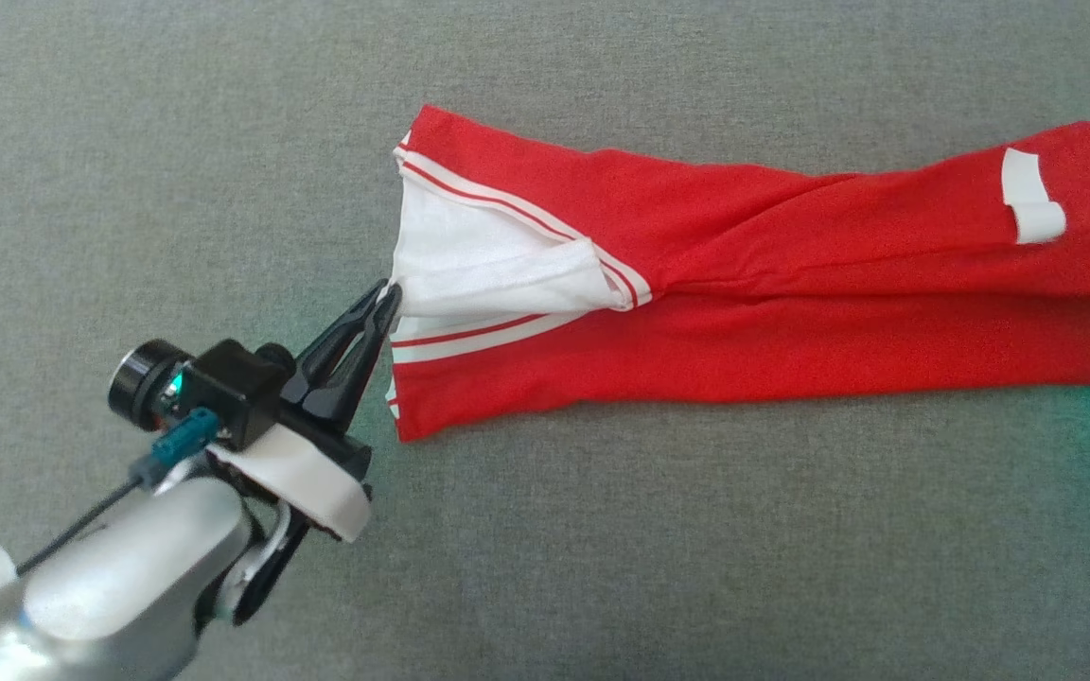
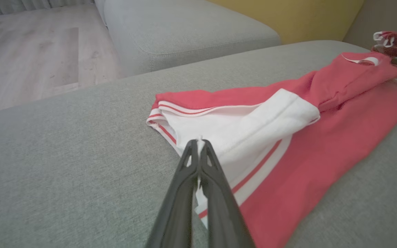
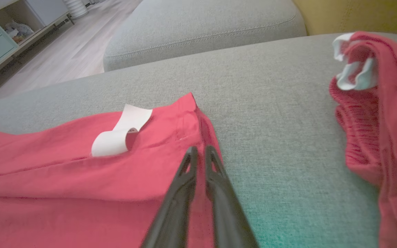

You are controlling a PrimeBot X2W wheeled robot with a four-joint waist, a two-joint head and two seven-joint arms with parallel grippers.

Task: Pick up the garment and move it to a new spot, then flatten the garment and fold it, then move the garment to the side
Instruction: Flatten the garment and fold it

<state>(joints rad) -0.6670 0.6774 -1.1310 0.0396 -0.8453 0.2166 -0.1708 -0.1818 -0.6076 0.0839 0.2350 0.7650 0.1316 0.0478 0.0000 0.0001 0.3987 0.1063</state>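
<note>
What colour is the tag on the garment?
White tag on the red garment; head view shows it best.

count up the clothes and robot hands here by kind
garments: 2 (flat red garment, bunched red garment)
hands: 2 (left hand, right hand)
total: 4

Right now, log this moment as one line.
stage: flattening | left tool: shut on garment, white end | right tool: shut at opposite edge, hold unclear | garment: laid lengthwise on grey cushion
</note>
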